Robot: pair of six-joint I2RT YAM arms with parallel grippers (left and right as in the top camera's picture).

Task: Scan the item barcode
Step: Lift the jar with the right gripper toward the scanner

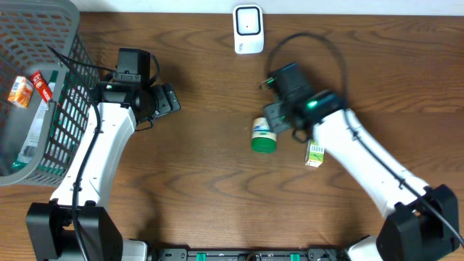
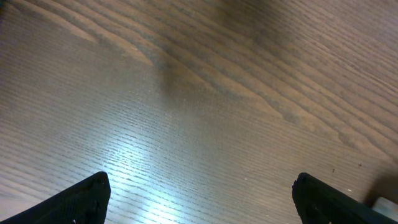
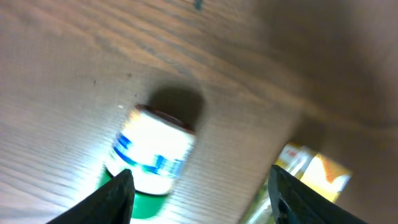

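Near side, right of centre: small white/green/yellow carton [image 1: 314, 154] on the table [image 1: 203, 188], tucked against the right arm's forearm. Just left of it and a bit farther, with a gap between: the bottle [image 1: 264, 135], white label, green cap pointing toward the near edge, looks to be lying on its side. Right gripper [image 1: 274, 118] sits right over the bottle's far end. In the wrist view its fingers [image 3: 115, 196] are spread, with the bottle [image 3: 152, 158] on the wood beyond them, closer to the left finger. Jaws open, nothing pinched. That view is blurry, so can't tell if either finger touches it. Carton [image 3: 311, 171] shows off by the other finger. Left of centre, well apart from the bottle: left gripper [image 1: 172, 101], jaws at full spread, fingers [image 2: 81, 199] over bare wood, holding nothing. Far left: grey mesh basket [image 1: 72, 101], with an orange/white pack [image 1: 20, 92] and a red pack [image 1: 42, 85] inside. Far edge, centre: white scanner [image 1: 248, 29] standing alone, well apart from the bottle and both grippers.
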